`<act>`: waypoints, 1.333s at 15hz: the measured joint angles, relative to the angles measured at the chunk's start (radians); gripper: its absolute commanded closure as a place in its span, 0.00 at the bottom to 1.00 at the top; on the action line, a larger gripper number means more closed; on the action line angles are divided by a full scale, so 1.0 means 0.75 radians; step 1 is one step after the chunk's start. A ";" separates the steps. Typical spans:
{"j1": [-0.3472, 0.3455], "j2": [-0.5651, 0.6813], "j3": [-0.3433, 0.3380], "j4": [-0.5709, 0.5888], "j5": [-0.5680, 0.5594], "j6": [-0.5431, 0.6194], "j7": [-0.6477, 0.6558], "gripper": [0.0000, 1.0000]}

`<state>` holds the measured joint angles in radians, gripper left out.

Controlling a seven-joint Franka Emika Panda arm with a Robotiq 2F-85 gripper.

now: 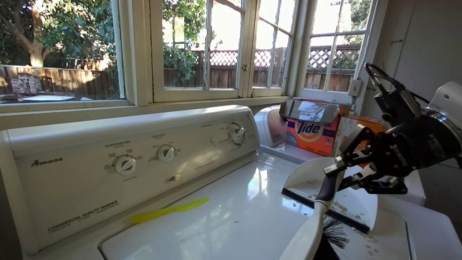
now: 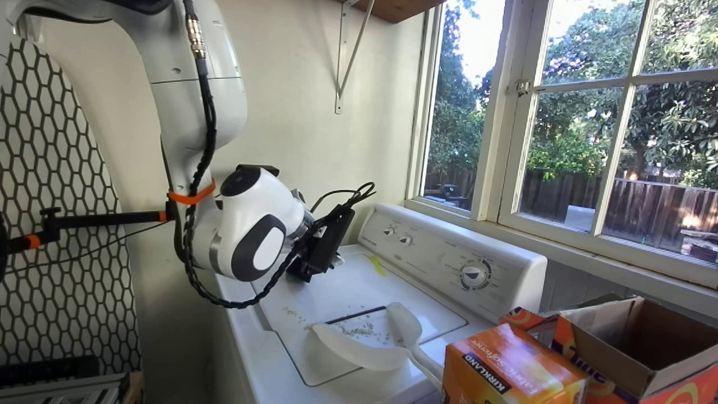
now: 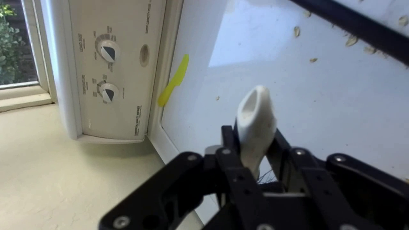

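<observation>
My gripper is shut on the handle of a hand brush, white with a dark grip section. In an exterior view the brush slants down from the fingers, black bristles low, partly cut off by the frame. Behind it on the washer lid lies a white dustpan with a black front lip; the same dustpan shows in the opposite picture. Oat flakes are scattered in and around the pan. A yellow plastic knife lies by the control panel. The arm mostly hides the gripper and brush in an exterior view.
The washer's control panel rises along the back of the lid, under the windows. Beside the washer stand a Tide box, a Kirkland box and an open carton. A wall shelf bracket hangs above.
</observation>
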<state>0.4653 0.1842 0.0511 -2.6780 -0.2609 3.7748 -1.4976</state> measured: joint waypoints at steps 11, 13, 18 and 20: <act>0.182 -0.124 -0.017 -0.086 0.746 -0.045 -0.423 0.93; 0.202 -0.127 -0.006 -0.081 0.778 -0.035 -0.424 0.93; 0.192 -0.138 0.078 -0.083 0.757 0.029 -0.400 0.93; 0.155 -0.138 0.139 -0.084 0.704 0.068 -0.362 0.93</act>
<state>0.5818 0.0807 0.1557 -2.7413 0.2674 3.8259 -1.7689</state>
